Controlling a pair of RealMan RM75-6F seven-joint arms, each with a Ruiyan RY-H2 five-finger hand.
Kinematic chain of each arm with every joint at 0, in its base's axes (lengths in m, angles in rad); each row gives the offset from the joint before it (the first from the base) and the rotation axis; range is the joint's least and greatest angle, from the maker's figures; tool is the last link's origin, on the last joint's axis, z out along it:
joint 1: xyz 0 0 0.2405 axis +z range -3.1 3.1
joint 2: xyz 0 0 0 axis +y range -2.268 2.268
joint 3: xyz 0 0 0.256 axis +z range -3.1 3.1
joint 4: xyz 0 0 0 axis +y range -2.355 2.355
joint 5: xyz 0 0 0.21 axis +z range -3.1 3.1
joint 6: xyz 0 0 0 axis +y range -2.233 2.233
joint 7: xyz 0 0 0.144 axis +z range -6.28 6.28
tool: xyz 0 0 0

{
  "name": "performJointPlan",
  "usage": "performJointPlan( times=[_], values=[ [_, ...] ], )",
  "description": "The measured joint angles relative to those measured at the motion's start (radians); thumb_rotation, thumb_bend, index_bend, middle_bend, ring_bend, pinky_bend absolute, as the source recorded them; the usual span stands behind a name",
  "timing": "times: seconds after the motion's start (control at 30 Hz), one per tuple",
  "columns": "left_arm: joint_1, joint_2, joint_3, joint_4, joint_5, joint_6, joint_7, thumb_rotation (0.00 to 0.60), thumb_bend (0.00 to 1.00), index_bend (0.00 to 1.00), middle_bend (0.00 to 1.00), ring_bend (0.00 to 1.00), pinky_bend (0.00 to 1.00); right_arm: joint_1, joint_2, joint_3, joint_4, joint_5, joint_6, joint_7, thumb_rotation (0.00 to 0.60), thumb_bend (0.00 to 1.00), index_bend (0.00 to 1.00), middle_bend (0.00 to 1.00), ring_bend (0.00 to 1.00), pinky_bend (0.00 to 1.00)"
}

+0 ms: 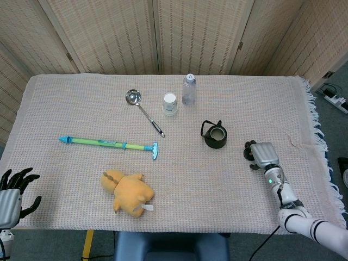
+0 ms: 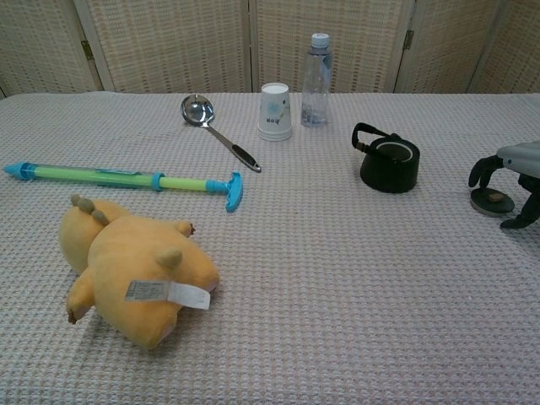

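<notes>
The right hand (image 2: 512, 179) is hanging over a small round lid (image 2: 492, 201) that is lying flat on the table cloth (image 1: 217, 185). The dark fingers (image 2: 481, 169) are curling down around the lid, one by its far side and one by its near side, but you cannot tell if they are touching it or squeezing it. The lid is dark with a little brown knob on top, and it is sitting just to the right of the black kettle (image 2: 388, 164), near it but not touching. From the head view the hand is covering most of the lid. The kettle is standing upright with its top open and its handle pointing to the left. Behind the kettle and to its left, a clear water bottle (image 2: 316, 80) and a white paper cup (image 2: 275, 110) are standing side by side. Left of the cup, a metal ladle (image 2: 216, 128) is lying with its black handle pointing toward the kettle. Further left of the kettle and closer to the front, a green and blue water squirter (image 2: 126, 178) is lying flat. Well in front of the kettle and far to its left, a yellow stuffed toy (image 2: 131, 270) is lying with a white tag showing. The left hand (image 1: 12, 193) is sitting far from the kettle, at the front left edge of the table, with its fingers spread apart and holding nothing.
</notes>
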Motion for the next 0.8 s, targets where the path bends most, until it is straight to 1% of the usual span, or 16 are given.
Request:
performJointPlan(
  times=[0.43,0.8],
  values=[
    [0.002,-0.004,-0.001,0.015,-0.003,-0.003,-0.013,0.6,0.28,0.27,0.13,0.15,0.02,0.017,-0.013,-0.008,0.018,0.033,-0.004,-0.016,0.6,0.23,0.3,0.34,0.89,0.75],
    [0.005,-0.006,-0.001,0.026,-0.008,-0.007,-0.02,0.6,0.28,0.27,0.13,0.15,0.02,0.031,-0.014,-0.012,0.013,0.047,0.001,-0.032,0.6,0.24,0.35,0.38,0.9,0.77]
  ],
)
